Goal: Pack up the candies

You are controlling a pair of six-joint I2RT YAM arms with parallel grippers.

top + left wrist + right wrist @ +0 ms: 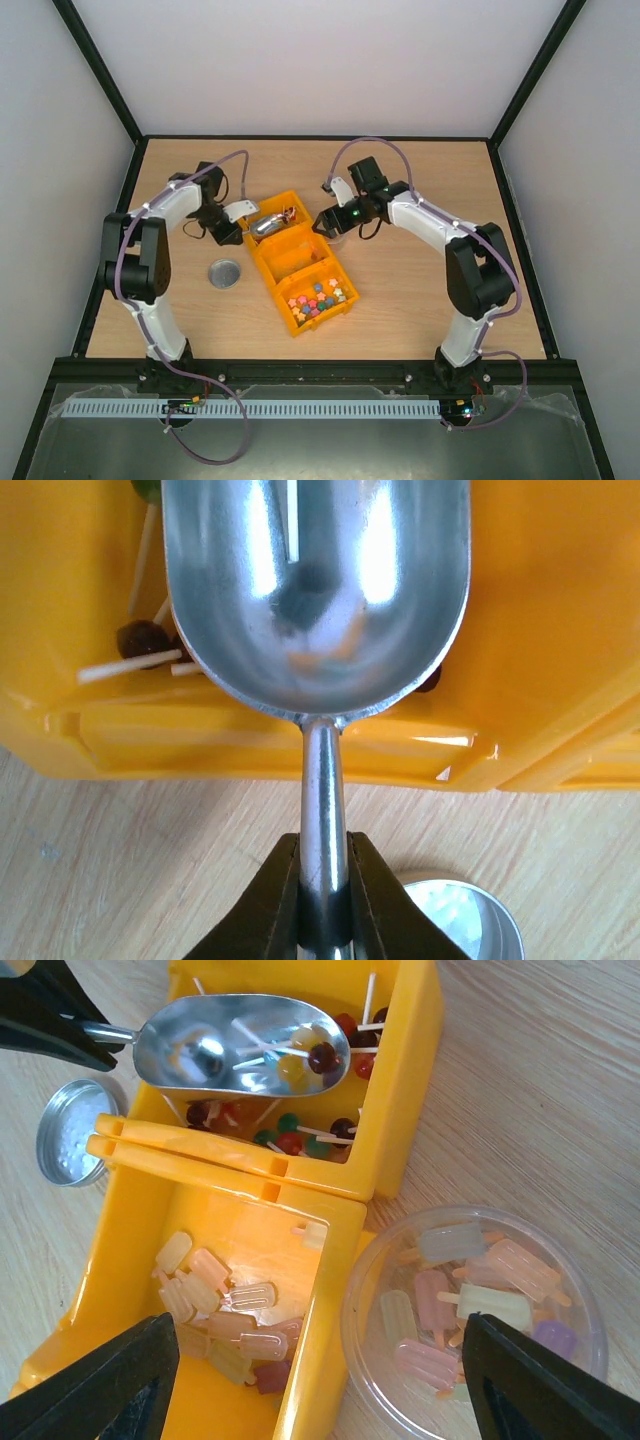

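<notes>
1. The candies [322,1057], ball lollipops on white sticks, lie partly in the mouth of a metal scoop [235,1045]. The rest lie in the far compartment of the yellow box [410,1080] at mid-desk [420,300].
2. The left end effector [323,870] is clenched on the scoop's handle, probably to keep the bowl level.
3. Ice-lolly sweets [225,1300] fill the middle compartment and a clear tub [480,1310] just beside the box's right side.
4. The right end effector [320,1395] hangs wide open above them, grasping nothing.
5. A round tin [224,273] sits left of the box.
</notes>
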